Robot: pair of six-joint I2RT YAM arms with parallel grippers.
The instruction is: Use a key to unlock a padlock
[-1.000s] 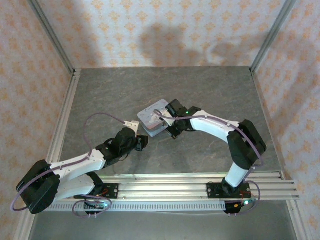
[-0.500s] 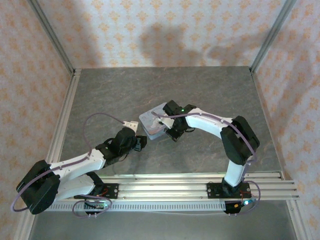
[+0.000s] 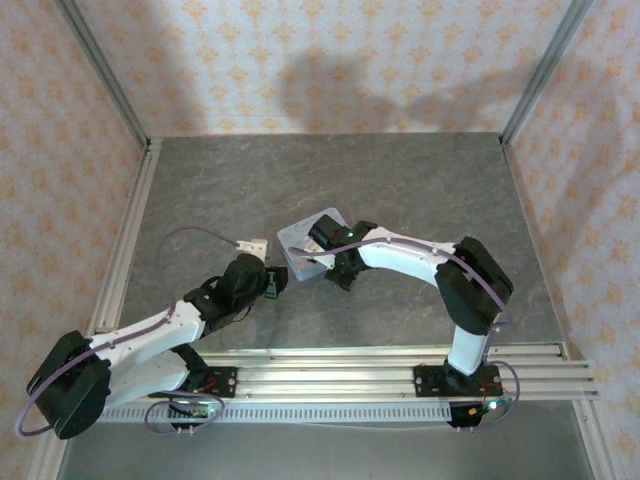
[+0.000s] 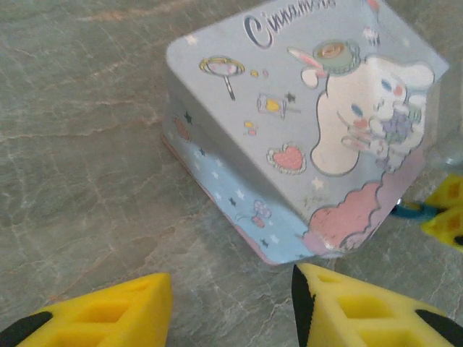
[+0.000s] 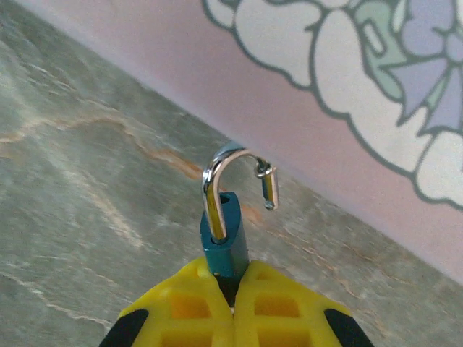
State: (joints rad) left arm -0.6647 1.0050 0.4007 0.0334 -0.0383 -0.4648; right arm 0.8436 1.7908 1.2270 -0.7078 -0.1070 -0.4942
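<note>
My right gripper (image 5: 233, 303) is shut on the body of the small teal padlock (image 5: 226, 238). Its silver shackle (image 5: 235, 170) stands swung open, free end hanging clear, close to the pink side of the cartoon tin (image 5: 347, 87). In the top view the right gripper (image 3: 335, 268) sits at the tin's near right edge. My left gripper (image 4: 231, 303) is open with bare table between its yellow fingers, just short of the tin's near corner (image 4: 289, 256). Past the tin's right side, the right gripper's fingers (image 4: 445, 213) and a bit of teal padlock (image 4: 412, 210) show. The key is out of view.
The pale blue-and-pink tin (image 3: 308, 240) lies mid-table between both grippers. The grey stone-patterned table (image 3: 420, 190) is walled by patterned panels with metal rails at the left (image 3: 125, 250) and along the near edge (image 3: 380, 375).
The right gripper has slid slightly nearer along the tin's side, still holding the padlock. The tin turned slightly. The left arm shifted a little to the left.
</note>
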